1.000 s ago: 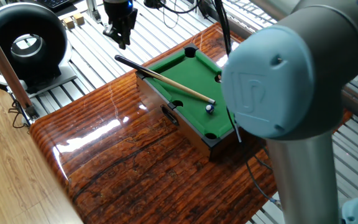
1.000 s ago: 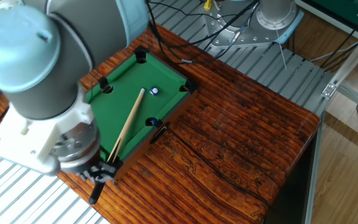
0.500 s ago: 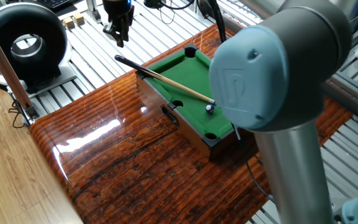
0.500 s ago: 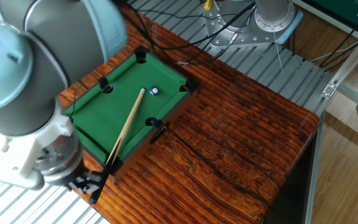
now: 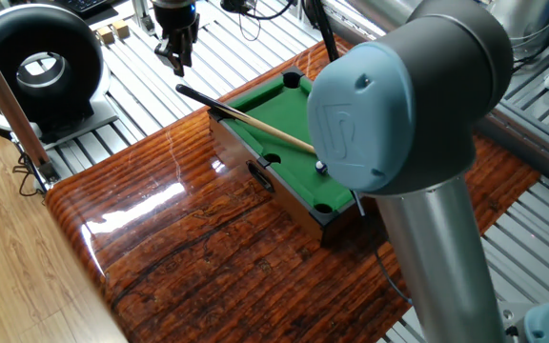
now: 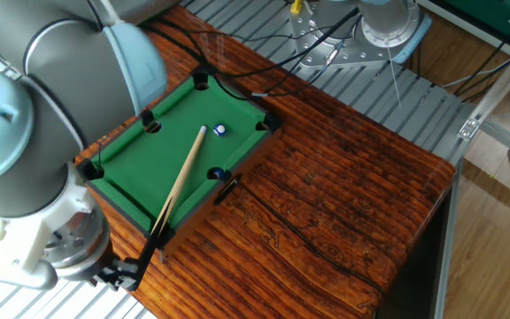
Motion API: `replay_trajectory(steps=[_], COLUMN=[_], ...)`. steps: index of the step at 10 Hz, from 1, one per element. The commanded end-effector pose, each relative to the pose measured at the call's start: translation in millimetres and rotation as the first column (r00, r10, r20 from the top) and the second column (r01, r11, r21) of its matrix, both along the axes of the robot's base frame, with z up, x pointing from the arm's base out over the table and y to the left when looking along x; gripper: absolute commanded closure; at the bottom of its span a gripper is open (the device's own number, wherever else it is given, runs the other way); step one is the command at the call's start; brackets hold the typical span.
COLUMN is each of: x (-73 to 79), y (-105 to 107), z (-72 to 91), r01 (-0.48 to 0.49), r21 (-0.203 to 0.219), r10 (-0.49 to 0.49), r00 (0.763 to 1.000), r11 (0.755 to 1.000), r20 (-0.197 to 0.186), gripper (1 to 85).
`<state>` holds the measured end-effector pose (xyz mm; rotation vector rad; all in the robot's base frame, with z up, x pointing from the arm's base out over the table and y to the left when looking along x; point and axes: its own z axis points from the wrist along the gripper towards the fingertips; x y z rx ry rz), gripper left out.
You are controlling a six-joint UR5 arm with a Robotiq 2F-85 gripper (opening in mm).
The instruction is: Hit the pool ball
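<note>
On green felt, the pool ball (image 6: 220, 129) looks glossy blue-white, apparently round.

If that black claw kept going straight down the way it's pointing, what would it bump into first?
Probably the pool cue. The gripper points down, hanging just above the cue's dark butt end, so it would likely miss it, though depth is hard to judge.

No readable text, number or brand name appeared in either view. The only mark was an embossed logo on the blue cap (image 5: 355, 133) of the robot arm's joint in one fixed view, a raised emblem whose letters could not be made out with certainty. The other blue joint cap (image 6: 3, 115) in the other fixed view showed no legible marking.
</note>
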<state>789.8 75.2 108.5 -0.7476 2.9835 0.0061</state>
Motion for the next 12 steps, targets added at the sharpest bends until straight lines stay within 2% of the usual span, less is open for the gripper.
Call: replay_trajectory(steps=[1, 4, 5, 8, 9, 12], x=[-3.4, -22.5, -26.2, -27.4, -29.7, -35.6], y=[7.6, 8.0, 8.7, 6.6, 1.0, -8.7], z=[4.4, 20.7, 21.3, 11.9, 10.6, 4.0], r01=[-0.014, -0.032, -0.047, -0.056, -0.066, -0.095], r21=[0.025, 0.033, 0.033, 0.024, 0.004, -0.009], r10=[0.015, 0.033, 0.049, 0.058, 0.066, 0.094], r00=[1.0, 0.998, 0.997, 0.997, 0.996, 0.993], r11=[1.0, 0.999, 0.998, 0.998, 0.998, 0.995], r20=[-0.016, -0.046, -0.051, -0.053, -0.062, -0.067], gripper=[51.0, 49.3, 48.0, 47.0, 46.7, 44.0])
